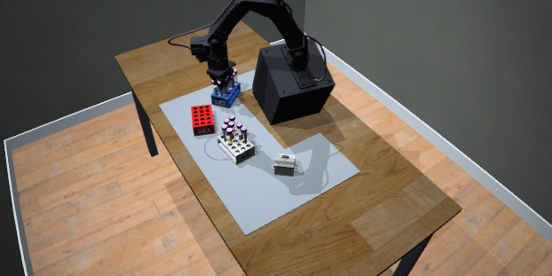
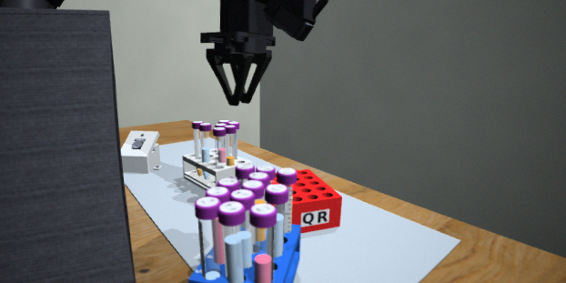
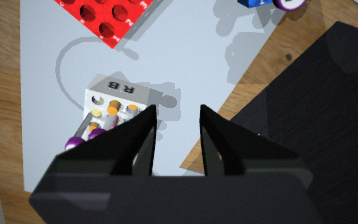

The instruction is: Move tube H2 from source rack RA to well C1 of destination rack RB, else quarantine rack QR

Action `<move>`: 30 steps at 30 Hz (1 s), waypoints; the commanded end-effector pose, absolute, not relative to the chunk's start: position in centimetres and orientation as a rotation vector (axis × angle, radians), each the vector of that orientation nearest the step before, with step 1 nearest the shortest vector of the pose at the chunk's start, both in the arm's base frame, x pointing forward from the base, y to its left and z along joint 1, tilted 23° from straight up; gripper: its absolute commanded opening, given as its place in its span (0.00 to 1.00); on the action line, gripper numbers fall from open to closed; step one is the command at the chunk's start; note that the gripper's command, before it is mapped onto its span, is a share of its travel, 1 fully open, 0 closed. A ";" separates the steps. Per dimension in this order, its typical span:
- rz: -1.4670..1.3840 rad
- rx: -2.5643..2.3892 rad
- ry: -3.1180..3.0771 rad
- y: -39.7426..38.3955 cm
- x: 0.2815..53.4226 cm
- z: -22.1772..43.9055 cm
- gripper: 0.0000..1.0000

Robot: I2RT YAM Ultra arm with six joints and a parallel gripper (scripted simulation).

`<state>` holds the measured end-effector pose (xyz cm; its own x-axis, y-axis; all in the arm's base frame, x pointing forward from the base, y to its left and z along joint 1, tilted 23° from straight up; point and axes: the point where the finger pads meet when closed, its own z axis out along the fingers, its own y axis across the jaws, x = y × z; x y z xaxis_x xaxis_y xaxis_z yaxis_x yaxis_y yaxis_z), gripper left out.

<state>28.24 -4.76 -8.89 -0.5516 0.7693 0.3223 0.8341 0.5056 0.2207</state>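
Observation:
My gripper [image 1: 223,87] [image 2: 240,102] [image 3: 178,112] is partly open, with nothing between its fingers. It hangs above the tube caps. The blue rack RA [image 1: 220,102] [image 2: 294,256] [image 3: 252,3] holds several purple-capped tubes [image 2: 231,213]; I cannot pick out H2 by its label. The white rack RB [image 1: 240,158] [image 3: 100,83] holds several purple-capped tubes [image 1: 229,130] [image 2: 219,132] [image 3: 75,144]; wells at its labelled end are uncapped, with coloured pieces in some. The red rack QR [image 1: 195,130] [image 2: 318,227] [image 3: 113,43] shows no tubes.
The white button box [image 1: 285,170] [image 2: 136,163] stands beyond RB on the grey mat [image 1: 248,205] [image 2: 364,247] [image 3: 40,60]. Its lamp looks dark. The black arm base [image 1: 288,98] [image 2: 59,124] [image 3: 320,110] stands beside the mat, close to RA.

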 end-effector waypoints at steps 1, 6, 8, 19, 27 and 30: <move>-0.514 -1.633 -2.437 -5.7 29.8 -7.7 0.30; -0.498 -1.745 -2.340 -5.8 29.8 -7.7 0.30; -0.487 -1.816 -2.273 -5.8 29.8 -7.7 0.30; -0.423 -1.997 -2.045 -7.1 28.1 -9.3 0.30; -0.421 -1.978 -2.054 -9.9 26.3 -10.4 0.30; -0.421 -1.978 -2.054 -11.4 25.4 -11.0 0.30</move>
